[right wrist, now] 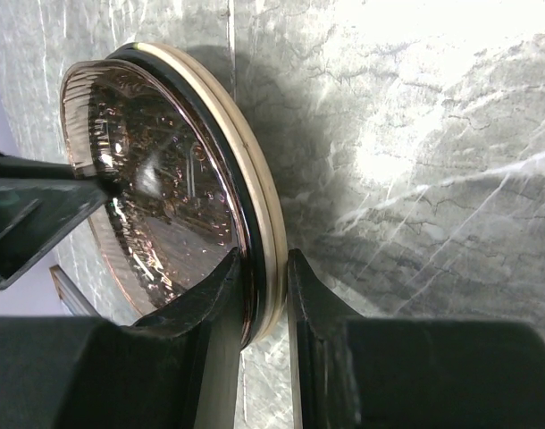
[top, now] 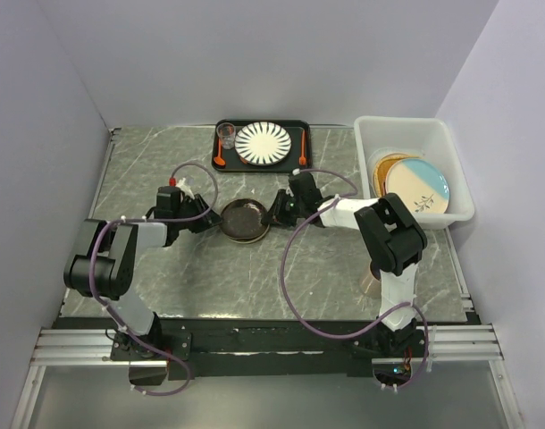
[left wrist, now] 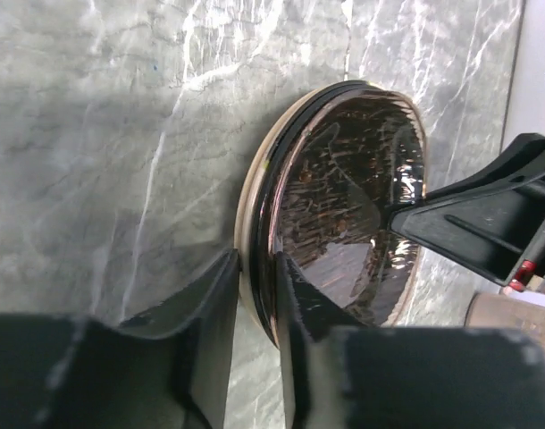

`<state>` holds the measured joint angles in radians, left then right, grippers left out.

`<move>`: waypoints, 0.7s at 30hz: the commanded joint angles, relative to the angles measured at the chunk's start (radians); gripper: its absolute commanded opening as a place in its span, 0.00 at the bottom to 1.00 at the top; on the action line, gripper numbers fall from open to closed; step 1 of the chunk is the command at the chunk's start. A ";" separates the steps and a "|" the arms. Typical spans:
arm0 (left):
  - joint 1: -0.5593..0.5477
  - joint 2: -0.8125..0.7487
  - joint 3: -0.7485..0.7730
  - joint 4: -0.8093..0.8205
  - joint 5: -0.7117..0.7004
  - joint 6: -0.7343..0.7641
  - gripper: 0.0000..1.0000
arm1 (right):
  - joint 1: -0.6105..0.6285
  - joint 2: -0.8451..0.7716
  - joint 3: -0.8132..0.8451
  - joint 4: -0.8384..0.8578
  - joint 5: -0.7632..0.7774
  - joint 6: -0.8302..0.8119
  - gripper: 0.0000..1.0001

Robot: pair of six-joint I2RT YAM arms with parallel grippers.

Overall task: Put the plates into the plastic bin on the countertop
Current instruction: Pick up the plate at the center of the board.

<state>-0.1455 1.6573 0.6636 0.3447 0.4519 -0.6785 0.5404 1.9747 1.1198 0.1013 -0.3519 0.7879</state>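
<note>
A stack of plates (top: 246,220) lies mid-countertop: a glossy dark brown patterned plate (left wrist: 353,197) on top, with a black rim and a cream rim (right wrist: 265,223) below it. My left gripper (top: 215,222) (left wrist: 257,264) is shut on the stack's left edge, one finger inside the brown plate and one under the cream rim. From the other side, my right gripper (top: 274,214) (right wrist: 265,264) is shut on the right edge in the same way. The plastic bin (top: 371,134) at the back right holds a leaning pale blue-cream plate (top: 417,186) with tan ones behind it.
A black tray (top: 295,130) at the back holds a striped white plate (top: 263,142), a glass (top: 226,135) and orange utensils. A tan cup-like object (top: 373,281) stands by the right arm's lower link. White walls close in on three sides of the countertop (top: 165,170).
</note>
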 commanded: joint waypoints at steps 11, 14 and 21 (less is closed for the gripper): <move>-0.008 0.081 0.050 0.013 -0.018 0.033 0.01 | -0.031 -0.128 -0.090 0.046 0.016 -0.038 0.75; -0.008 0.062 0.041 0.022 -0.013 0.030 0.01 | -0.033 -0.137 -0.089 0.049 0.007 -0.033 0.76; -0.008 0.013 0.021 0.037 -0.007 0.026 0.01 | -0.034 -0.189 -0.139 0.115 -0.019 -0.009 0.76</move>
<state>-0.1509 1.7149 0.7044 0.3958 0.4587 -0.6659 0.5159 1.8725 1.0187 0.1570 -0.3588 0.7731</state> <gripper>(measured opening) 0.026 0.757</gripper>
